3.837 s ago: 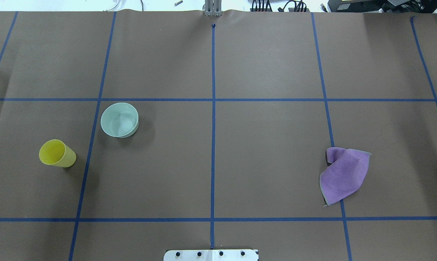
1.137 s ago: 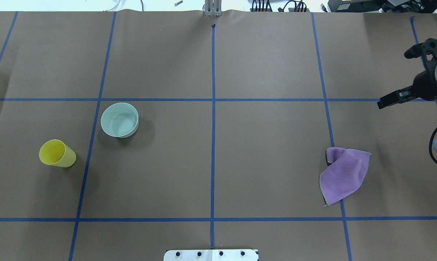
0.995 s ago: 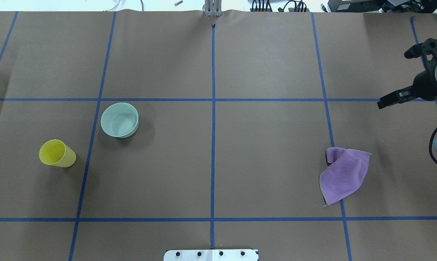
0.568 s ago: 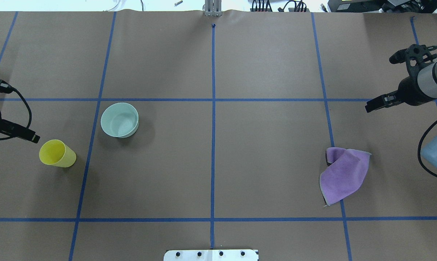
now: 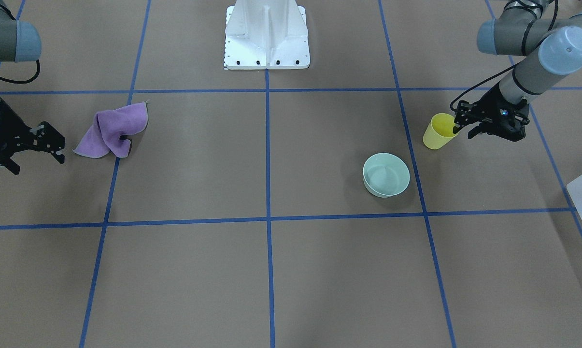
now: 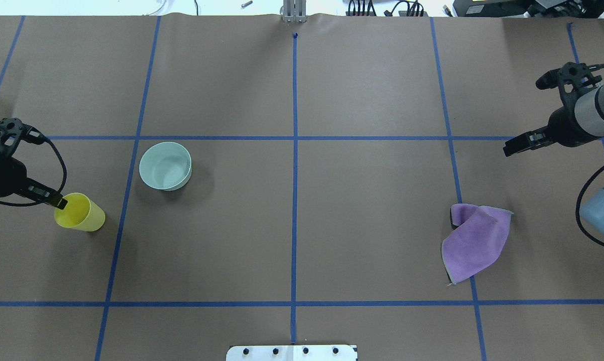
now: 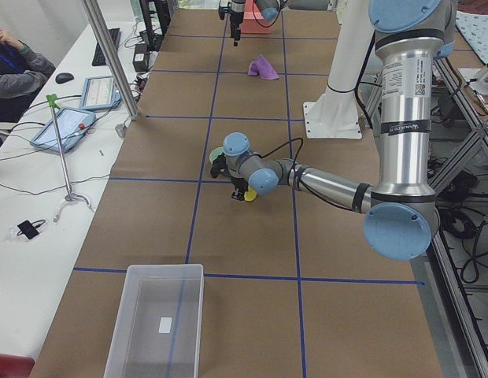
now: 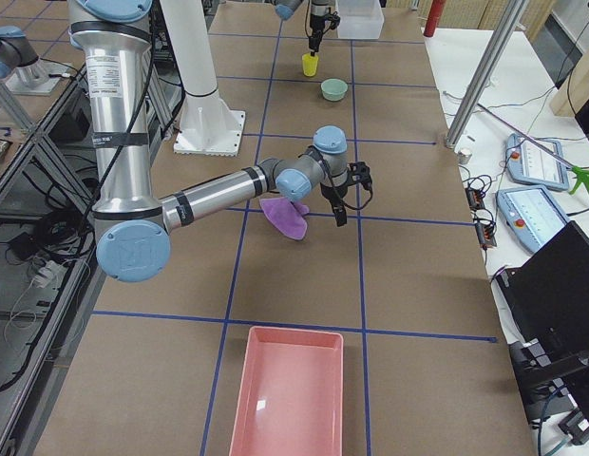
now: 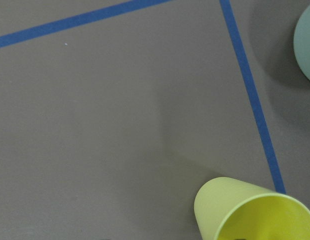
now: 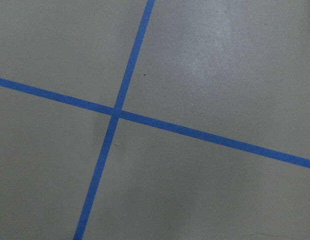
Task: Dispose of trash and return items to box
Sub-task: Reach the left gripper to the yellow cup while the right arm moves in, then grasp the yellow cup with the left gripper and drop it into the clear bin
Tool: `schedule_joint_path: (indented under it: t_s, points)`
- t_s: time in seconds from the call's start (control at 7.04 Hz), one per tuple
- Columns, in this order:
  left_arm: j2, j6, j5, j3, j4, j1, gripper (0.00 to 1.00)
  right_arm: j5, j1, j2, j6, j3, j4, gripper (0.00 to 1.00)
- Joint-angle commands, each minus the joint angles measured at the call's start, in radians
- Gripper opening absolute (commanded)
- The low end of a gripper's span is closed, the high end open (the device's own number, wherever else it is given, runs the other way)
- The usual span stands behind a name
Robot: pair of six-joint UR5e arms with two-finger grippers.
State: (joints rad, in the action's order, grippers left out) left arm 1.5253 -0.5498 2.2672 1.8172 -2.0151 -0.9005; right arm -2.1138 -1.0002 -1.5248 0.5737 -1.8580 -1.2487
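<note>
Left claw (image 5: 463, 131) spread at cup (image 5: 438, 133) rim, near tabletop's (image 5: 319, 270) left edge: straddle wall, lower, pinch gently (light cup may tip). Right claw (image 5: 38, 163) spread, empty.

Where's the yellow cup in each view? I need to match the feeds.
Front-facing: cup at upper right.
Overhead: cup near the left edge, mid-height.
Exterior left: cup at centre, mostly hidden by the left arm.
Exterior right: cup at the top, far end.
Left wrist: cup at the bottom right corner.
Right wrist: not in it.
Landmark: the bowl beside it, seen in all but the right wrist view.
</note>
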Motion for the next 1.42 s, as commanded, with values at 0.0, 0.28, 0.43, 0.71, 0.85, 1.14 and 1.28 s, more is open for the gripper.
schedule_joint_path:
  t_s: [0.0, 0.28, 0.43, 0.71, 0.85, 1.14, 1.28]
  points:
    - [0.012, -0.001, 0.021, 0.005, 0.004, 0.002, 0.00, 0.000, 0.000, 0.000, 0.000, 0.000, 0.000, 1.00]
    - [0.000, 0.034, 0.119, 0.005, 0.009, -0.135, 0.00, 0.000, 0.000, 0.000, 0.000, 0.000, 0.002, 1.00]
    - [-0.001, 0.148, 0.159, -0.025, 0.033, -0.221, 0.00, 0.000, 0.000, 0.000, 0.000, 0.000, 0.002, 1.00]
    - [0.069, 0.482, 0.166, -0.061, 0.346, -0.429, 0.00, 0.000, 0.000, 0.002, 0.000, 0.000, 0.002, 1.00]
    - [0.164, 0.628, 0.167, -0.137, 0.472, -0.531, 0.00, -0.002, 0.002, 0.002, 0.000, 0.000, 0.002, 1.00]
    - [0.295, 0.885, 0.169, -0.397, 0.484, -0.673, 0.00, 0.000, 0.002, 0.002, 0.000, 0.002, 0.002, 1.00]
    - [0.353, 1.015, 0.158, -0.530, 0.480, -0.705, 0.00, 0.000, 0.005, 0.002, 0.000, 0.002, 0.002, 1.00]
